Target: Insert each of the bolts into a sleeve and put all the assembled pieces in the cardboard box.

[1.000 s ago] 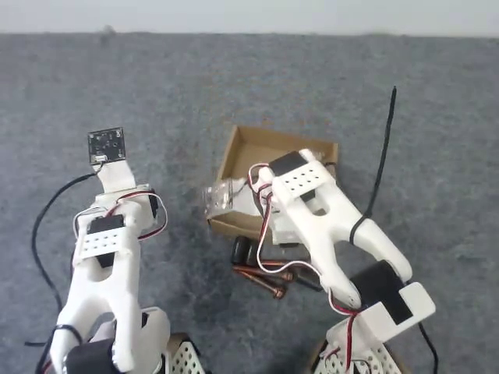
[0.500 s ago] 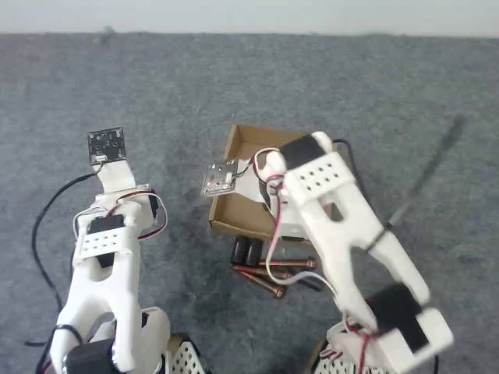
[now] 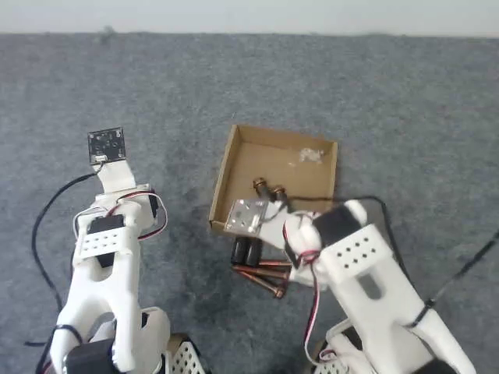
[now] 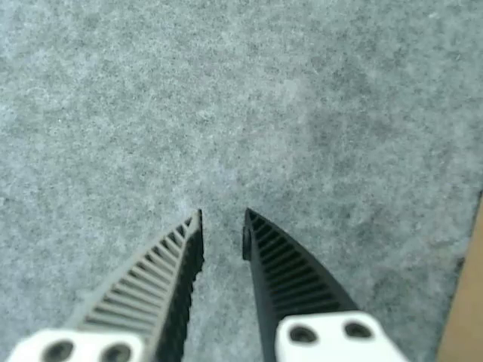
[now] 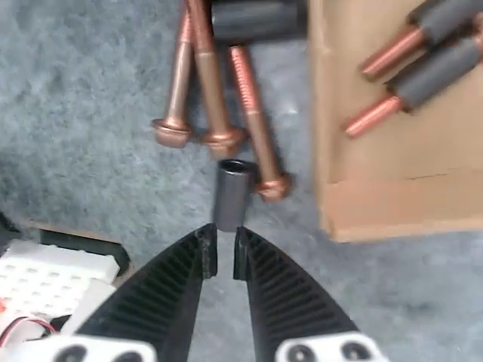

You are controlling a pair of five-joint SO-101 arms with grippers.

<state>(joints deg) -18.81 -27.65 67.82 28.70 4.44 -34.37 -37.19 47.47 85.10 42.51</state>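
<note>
R gripper [image 5: 225, 243] is hanging low over the carpet [image 5: 90, 90], fingers [image 5: 177, 283] only a slit apart and gripping nothing. A loose sleeve [image 5: 232, 194] is lying just beyond the tips, end-on to them and beside the head of one bolt. Three bare bolts [image 5: 209, 75] are lying side by side just outside the box [image 5: 362, 204], nr its front wall. In the high view two more sleeves [image 3: 245, 251] are sitting between the bolts and that wall. Inside the box, two assembled pcs [image 5: 438, 69] are resting side by side, copper shanks poking out of their dark sleeves. L gripper [image 4: 223, 215] is hovering over bare carpet, fingers parted a little and empty, well apart from the parts. Judging by this, the job is approx. two-fifths done. Three bolts are waiting to be sleeved and then boxed, w/ the sleeve at the R tips looking like the likeliest next pick.
</note>
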